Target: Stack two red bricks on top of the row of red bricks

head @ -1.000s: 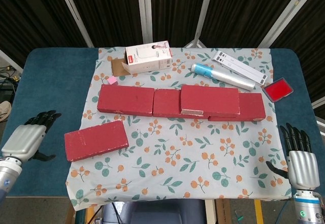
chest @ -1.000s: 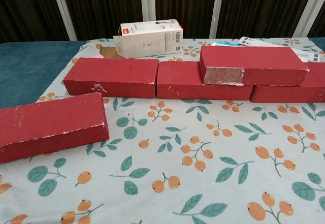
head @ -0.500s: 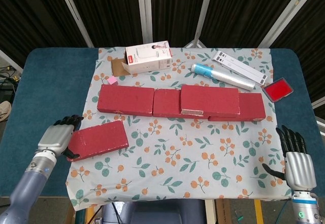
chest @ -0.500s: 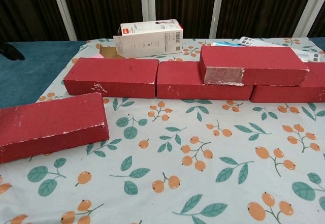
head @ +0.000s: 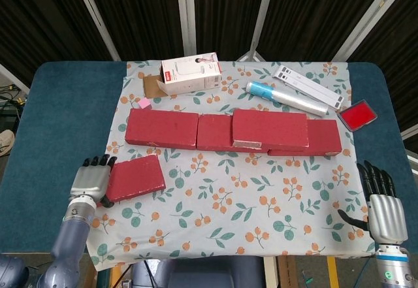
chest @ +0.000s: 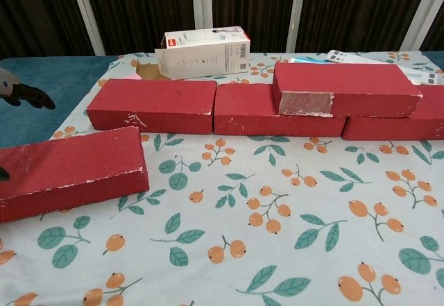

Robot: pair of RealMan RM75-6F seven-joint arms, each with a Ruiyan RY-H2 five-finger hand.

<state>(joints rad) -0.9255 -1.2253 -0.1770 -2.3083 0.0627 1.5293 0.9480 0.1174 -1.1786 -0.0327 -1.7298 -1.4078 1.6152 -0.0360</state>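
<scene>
My left hand (head: 91, 181) sits over the left end of the loose red brick (head: 137, 177); its fingers (head: 96, 162) reach past the brick's far edge, but I cannot tell whether they actually grip it. That brick lies flat on the floral cloth (head: 228, 203), near and in front of the row of red bricks (head: 196, 130). One stacked brick (head: 270, 127) already rests on the row's right part. My right hand (head: 383, 211) hovers at the table's near right corner, fingers spread, holding nothing. A white box (head: 191, 74) lies behind the row.
</scene>
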